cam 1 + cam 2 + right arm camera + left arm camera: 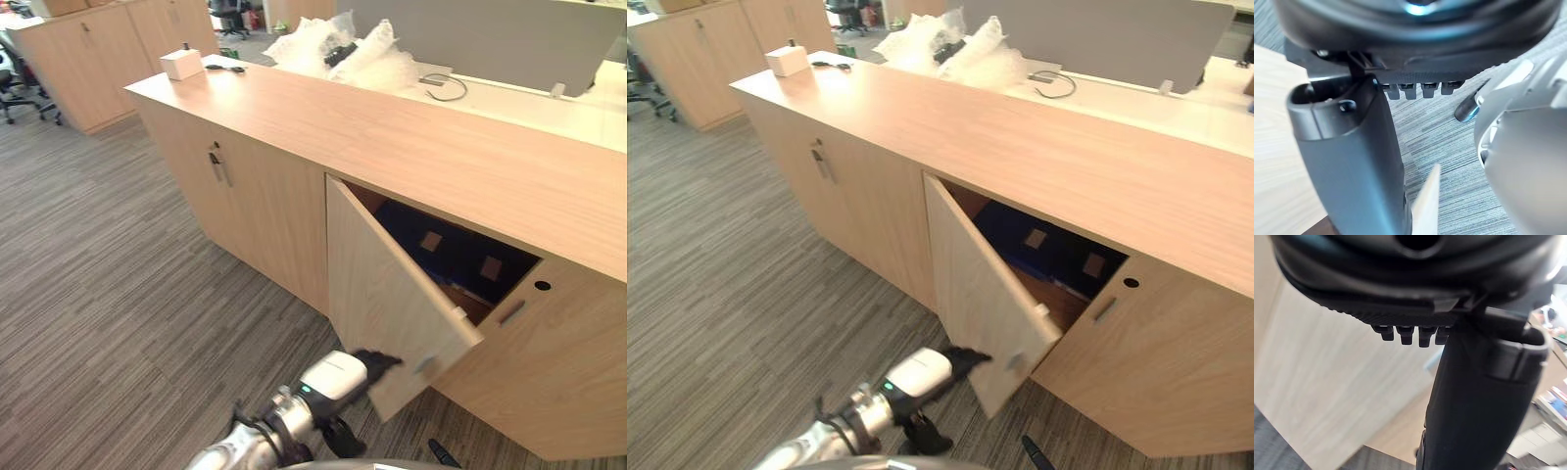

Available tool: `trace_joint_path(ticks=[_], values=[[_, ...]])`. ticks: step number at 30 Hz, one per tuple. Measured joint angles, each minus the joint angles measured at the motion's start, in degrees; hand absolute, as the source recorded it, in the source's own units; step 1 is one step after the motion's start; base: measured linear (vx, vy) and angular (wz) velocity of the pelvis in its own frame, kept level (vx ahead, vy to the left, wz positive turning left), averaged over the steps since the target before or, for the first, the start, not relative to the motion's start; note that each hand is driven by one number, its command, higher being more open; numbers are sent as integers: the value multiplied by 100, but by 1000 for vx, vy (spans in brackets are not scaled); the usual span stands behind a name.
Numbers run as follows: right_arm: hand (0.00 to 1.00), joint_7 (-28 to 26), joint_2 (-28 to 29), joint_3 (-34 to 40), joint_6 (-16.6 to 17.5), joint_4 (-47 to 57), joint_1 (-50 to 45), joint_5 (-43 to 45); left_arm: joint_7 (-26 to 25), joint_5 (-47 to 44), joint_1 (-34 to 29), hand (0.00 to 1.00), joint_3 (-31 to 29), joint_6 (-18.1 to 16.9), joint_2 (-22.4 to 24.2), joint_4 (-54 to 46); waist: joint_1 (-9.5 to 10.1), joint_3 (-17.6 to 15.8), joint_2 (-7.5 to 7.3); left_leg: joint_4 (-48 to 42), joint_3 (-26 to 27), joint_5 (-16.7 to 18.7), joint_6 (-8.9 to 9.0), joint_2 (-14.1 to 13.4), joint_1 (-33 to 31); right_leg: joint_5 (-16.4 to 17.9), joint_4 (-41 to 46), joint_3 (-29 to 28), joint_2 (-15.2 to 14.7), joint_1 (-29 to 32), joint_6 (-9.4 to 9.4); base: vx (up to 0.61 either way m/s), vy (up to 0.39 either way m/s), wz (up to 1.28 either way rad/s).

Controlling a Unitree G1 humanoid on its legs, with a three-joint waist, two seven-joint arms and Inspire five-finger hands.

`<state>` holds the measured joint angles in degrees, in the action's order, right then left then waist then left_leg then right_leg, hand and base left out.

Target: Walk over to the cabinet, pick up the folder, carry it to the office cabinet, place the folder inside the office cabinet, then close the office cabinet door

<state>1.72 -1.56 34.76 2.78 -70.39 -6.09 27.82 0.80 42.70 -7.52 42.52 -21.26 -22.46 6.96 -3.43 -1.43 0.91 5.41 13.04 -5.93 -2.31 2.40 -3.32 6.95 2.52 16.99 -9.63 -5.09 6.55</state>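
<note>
The folder (pixel 451 250), dark blue with two tan patches, lies inside the office cabinet (pixel 549 362), behind the half-open door (pixel 382 284), up past the left hand (pixel 377 364) and apart from it. That hand's straight fingers rest flat against the door's outer face; the right hand (pixel 1352 161) hangs over carpet (pixel 1459 161), its grip unreadable

Office, wood cabinets (pixel 257 211), carpet (pixel 98 294), desk chair (pixel 14 86)

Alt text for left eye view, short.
Robot's left hand touches the outer face of a half-open office cabinet door near its lower edge; a dark blue folder lies inside. A white box sits on the cabinet top.
</note>
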Motion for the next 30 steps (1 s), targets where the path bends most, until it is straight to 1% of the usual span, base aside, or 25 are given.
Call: trace_joint_path(ticks=[2,7,8,11,12,13,14,15,16,17,18,19,20,21,22,23,24,25,26,27,28,29,30], values=[[100,25,28,1,0,-41,37,142,52,-144,60,100,99,2,146,2,-16,3,7,-1,72,29,24,-11,51,-7,-9,-90,-1,-8,-6,73,-4,-25],[100,127,33,173,27,-30,79,164,239,-670,380,100,150,70,244,93,-64,5,11,1,254,87,112,-116,209,-28,-19,-304,49,-40,-38,21,-23,-25],[100,140,25,266,30,-30,82,164,276,-745,413,100,145,86,295,160,-107,5,12,3,294,95,124,-135,236,-32,-27,-341,60,-50,-45,-23,-32,-33],[100,207,-36,543,26,-39,52,158,460,-1374,418,100,101,330,536,355,-279,2,9,5,419,132,172,-185,304,-48,-58,-484,92,-53,-67,-36,-18,-25],[100,240,-46,631,25,-38,37,157,531,-1701,411,100,69,435,609,407,-325,-1,4,5,440,136,175,-195,308,-49,-65,-504,97,-43,-68,-61,-9,-30],[100,271,-65,716,22,-39,-5,157,626,-2239,380,100,-132,565,787,618,-351,-9,-4,5,527,149,192,-219,315,-61,-74,-608,111,0,-72,-52,-4,-23],[100,274,-67,728,20,-39,-17,157,652,-2461,383,100,-166,607,826,676,-353,-13,-6,5,538,150,193,-223,321,-65,-80,-625,115,0,-72,-46,-1,-27],[100,276,-59,826,5,-39,-53,157,720,-3244,388,100,-416,783,1029,1018,-365,-19,-14,5,575,159,193,-238,331,-86,-108,-664,128,-2,-67,-35,-4,-25],[100,276,-30,914,-31,-39,-88,156,820,-4260,428,100,-797,1000,1216,1515,-382,-40,-45,5,664,176,211,-267,364,-107,-134,-756,151,-2,-79,-33,-5,-27],[100,276,-25,913,-37,-39,-94,155,833,-4508,441,100,-853,1058,1226,1609,-381,-44,-51,5,685,178,213,-275,374,-112,-138,-778,157,-2,-82,-24,-10,-35],[100,263,0,904,-85,-36,-93,156,868,-5584,466,100,-1102,1289,1219,2022,-392,-50,-66,2,773,199,236,-309,416,-120,-145,-862,184,-5,-91,-5,-15,-38],[100,255,17,894,-138,-37,-91,158,851,-6393,454,100,-1369,1462,1221,2453,-403,-58,-82,-70,873,260,250,-352,444,-128,-144,-963,211,-1,-103,8,-19,-41],[100,253,34,872,-150,-37,-89,158,845,-6701,447,100,-1498,1533,1222,2657,-404,-71,-98,-192,921,328,252,-392,417,-136,-139,-1004,225,-2,-114,26,-43,-50],[100,245,92,713,-158,-38,-65,162,830,-7127,403,100,-1826,1613,1189,3028,-387,-151,-164,-912,1027,701,284,-582,192,-154,-111,-1135,278,-9,-140,24,-82,-53],[100,209,134,660,-164,-48,0,171,789,-7320,327,100,-2213,1641,1201,3318,-352,-251,-134,-1875,1046,1161,317,-921,-149,-173,-89,-1246,389,-20,-167,27,-92,-60],[100,201,142,660,-164,-52,43,178,773,-7359,299,100,-2393,1643,1217,3441,-317,-316,-109,-2307,1001,1337,318,-1097,-293,-185,-83,-1313,480,-27,-186,39,-86,-59],[100,197,145,660,-161,-54,144,190,722,-7364,227,100,-2713,1648,1263,3605,-274,-442,-50,-3085,746,1549,267,-1339,-564,-213,-86,-1430,652,-84,-230,46,-62,-42],[100,195,143,651,-151,-50,190,204,694,-7362,186,100,-2843,1652,1296,3632,-266,-522,-32,-3364,530,1584,252,-1398,-662,-219,-83,-1455,710,-136,-239,29,-47,-35],[100,206,146,466,-109,10,224,245,653,-7348,111,100,-3027,1645,1388,3630,-214,-632,3,-3794,39,1598,271,-1415,-826,-226,-42,-1539,771,-178,-252,-8,-10,-29],[100,212,142,273,-63,43,230,321,559,-7260,71,100,-3099,1611,1506,3627,-120,-698,46,-4078,-333,1611,286,-1383,-930,-229,13,-1644,810,-174,-261,-35,29,-48],[100,221,101,154,-20,63,237,380,497,-7106,4,100,-3208,1573,1626,3621,-10,-729,67,-4150,-832,1790,476,-1245,-977,-232,48,-1789,797,-142,-275,-60,159,-71],[100,235,55,117,20,100,279,382,429,-6974,-116,100,-3265,1495,1826,3614,90,-676,200,-3894,-1518,1954,658,-1025,-866,-233,103,-1939,847,-28,-274,-45,211,-85],[100,232,4,-30,56,200,324,375,474,-6896,-235,100,-3267,1428,1964,3684,122,-613,334,-3249,-2089,2276,742,-951,-515,-237,138,-2124,952,94,-220,-35,218,-70]])
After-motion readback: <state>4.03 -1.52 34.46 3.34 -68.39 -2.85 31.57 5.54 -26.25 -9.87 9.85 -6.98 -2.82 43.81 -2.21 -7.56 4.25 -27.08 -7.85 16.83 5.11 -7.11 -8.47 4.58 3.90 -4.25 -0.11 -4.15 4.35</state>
